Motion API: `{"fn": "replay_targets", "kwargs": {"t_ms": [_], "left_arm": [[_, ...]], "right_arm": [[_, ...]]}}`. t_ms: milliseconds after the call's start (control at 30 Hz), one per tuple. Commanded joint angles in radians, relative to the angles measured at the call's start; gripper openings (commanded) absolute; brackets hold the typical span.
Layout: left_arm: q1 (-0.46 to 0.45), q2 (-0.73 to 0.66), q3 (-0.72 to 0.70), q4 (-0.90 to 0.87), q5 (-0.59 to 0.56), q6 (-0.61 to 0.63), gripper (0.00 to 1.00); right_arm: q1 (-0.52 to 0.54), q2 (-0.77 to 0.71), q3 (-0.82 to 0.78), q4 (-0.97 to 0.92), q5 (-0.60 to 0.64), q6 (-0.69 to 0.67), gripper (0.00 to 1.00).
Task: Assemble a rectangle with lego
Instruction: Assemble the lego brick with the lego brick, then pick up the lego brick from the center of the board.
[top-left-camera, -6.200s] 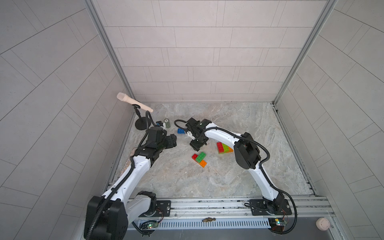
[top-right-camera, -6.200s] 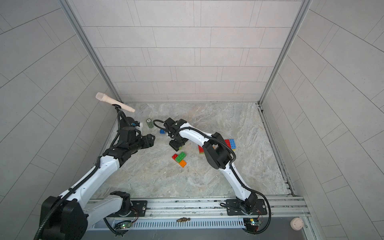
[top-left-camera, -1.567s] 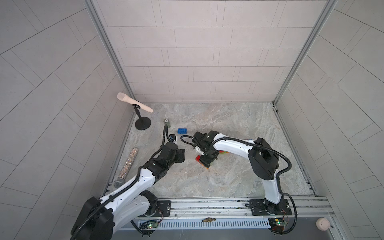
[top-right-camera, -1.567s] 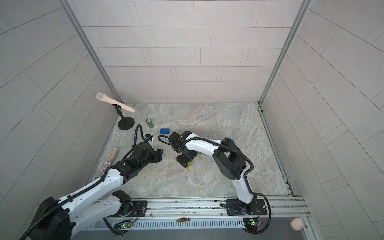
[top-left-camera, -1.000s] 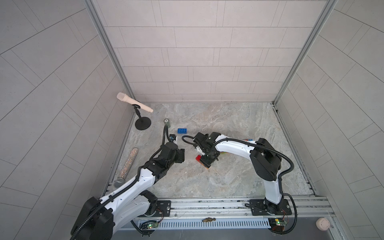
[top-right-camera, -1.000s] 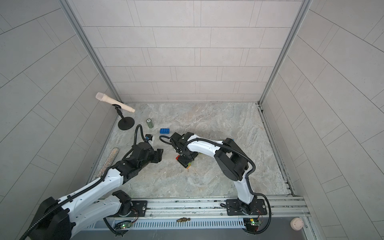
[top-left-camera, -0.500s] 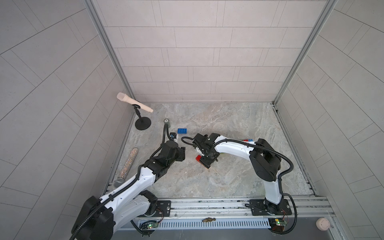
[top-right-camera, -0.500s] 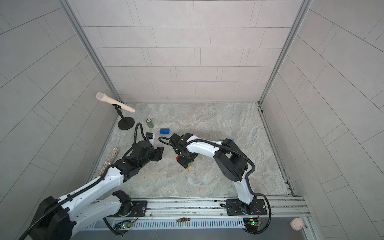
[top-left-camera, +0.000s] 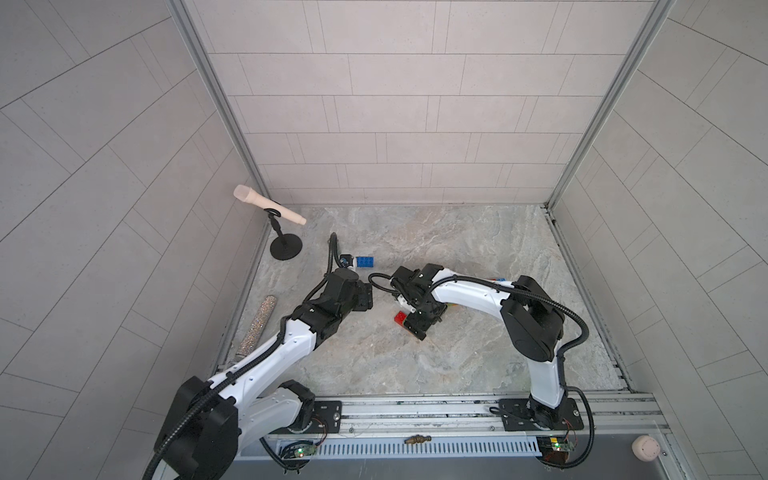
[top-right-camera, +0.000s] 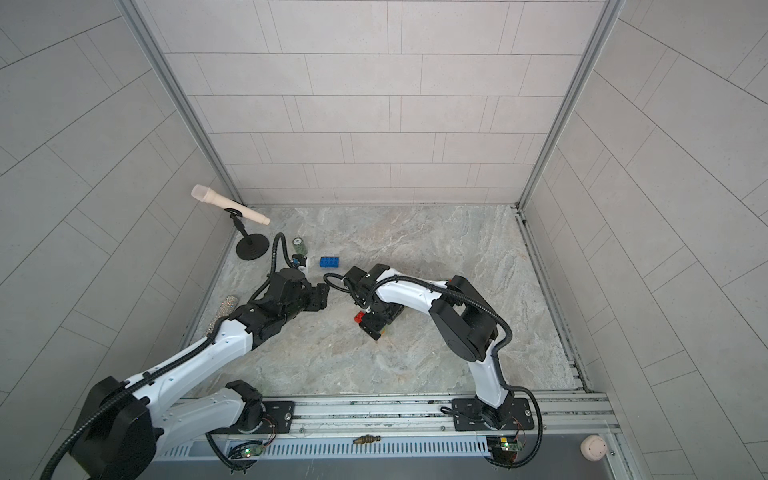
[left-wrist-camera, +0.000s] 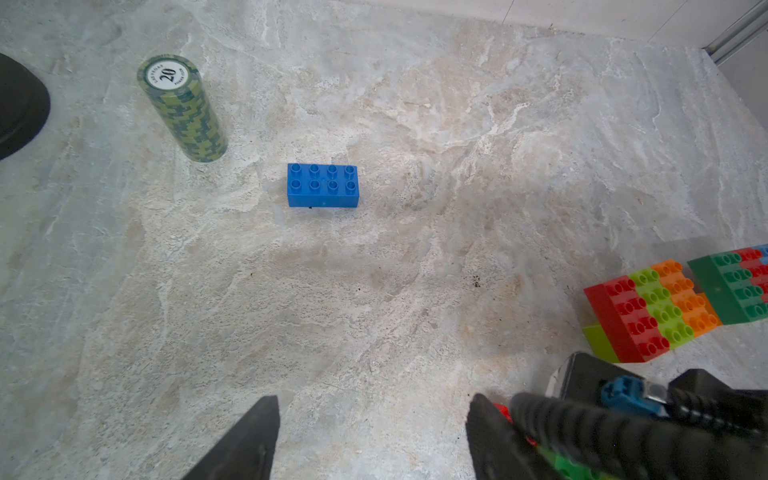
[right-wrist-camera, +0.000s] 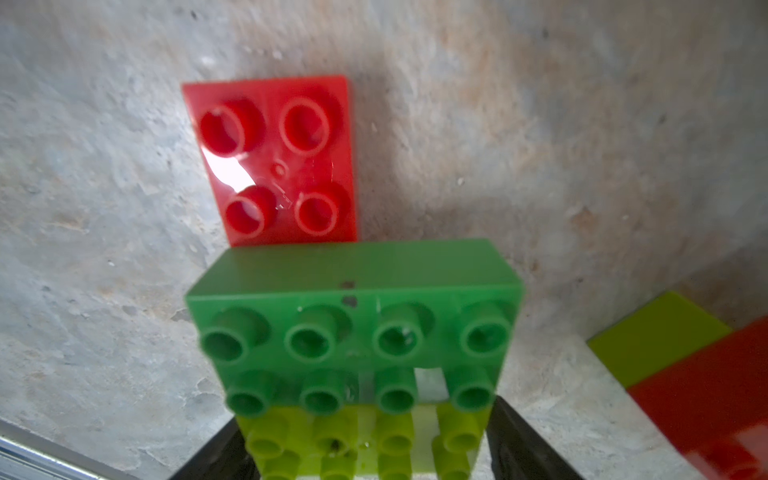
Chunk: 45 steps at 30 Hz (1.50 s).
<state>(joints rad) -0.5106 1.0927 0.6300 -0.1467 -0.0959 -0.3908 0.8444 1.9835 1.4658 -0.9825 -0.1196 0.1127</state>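
Right gripper (right-wrist-camera: 363, 415): fingers flank the lime brick (right-wrist-camera: 361, 444), which adjoins the green brick (right-wrist-camera: 353, 282) overlapping the red brick (right-wrist-camera: 282, 166); clamped or loose, cannot tell.
Left gripper (left-wrist-camera: 372, 405): jaws apart, empty; blue brick (left-wrist-camera: 322, 185) lies well ahead.
Hazard: lifting away may drag loosely seated bricks askew.

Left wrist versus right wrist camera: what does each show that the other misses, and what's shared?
Left wrist only: the lone blue brick, the poker chip stack, the open left gripper. Right wrist only: a lime brick flanked by the right gripper's fingers. Both: the marble tabletop, the lime-and-red end of the larger assembly, and the green brick and red brick, close up in the right wrist view, apparently slivers in the left.
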Motion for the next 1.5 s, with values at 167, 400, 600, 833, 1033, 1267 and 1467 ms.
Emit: {"fn": "replay_targets", "kwargs": {"t_ms": [167, 400, 600, 833, 1033, 1267, 1467], "left_arm": [[0.094, 0.060, 0.084, -0.019, 0.040, -0.011, 0.77], [0.180, 0.381, 0.310, -0.079, 0.166, 0.000, 0.86], [0.177, 0.679, 0.591, -0.283, 0.142, 0.072, 0.89], [0.178, 0.898, 0.824, -0.459, -0.014, 0.131, 0.90], [0.185, 1.010, 0.932, -0.497, -0.011, 0.144, 0.90], [0.207, 1.088, 1.002, -0.483, 0.059, 0.110, 0.82], [0.226, 1.117, 1.025, -0.445, 0.089, 0.060, 0.74]], "right_arm": [[0.000, -0.183, 0.039, -0.080, -0.062, -0.001, 0.86], [-0.114, -0.303, -0.009, 0.039, -0.086, 0.093, 0.81], [-0.169, -0.306, -0.041, 0.126, -0.029, 0.181, 0.76], [-0.168, -0.304, -0.077, 0.152, -0.023, 0.184, 0.74], [-0.169, -0.295, -0.099, 0.163, -0.023, 0.185, 0.73], [-0.168, -0.281, -0.105, 0.170, -0.016, 0.186, 0.71], [-0.155, -0.258, -0.094, 0.164, 0.007, 0.187, 0.70]]}}
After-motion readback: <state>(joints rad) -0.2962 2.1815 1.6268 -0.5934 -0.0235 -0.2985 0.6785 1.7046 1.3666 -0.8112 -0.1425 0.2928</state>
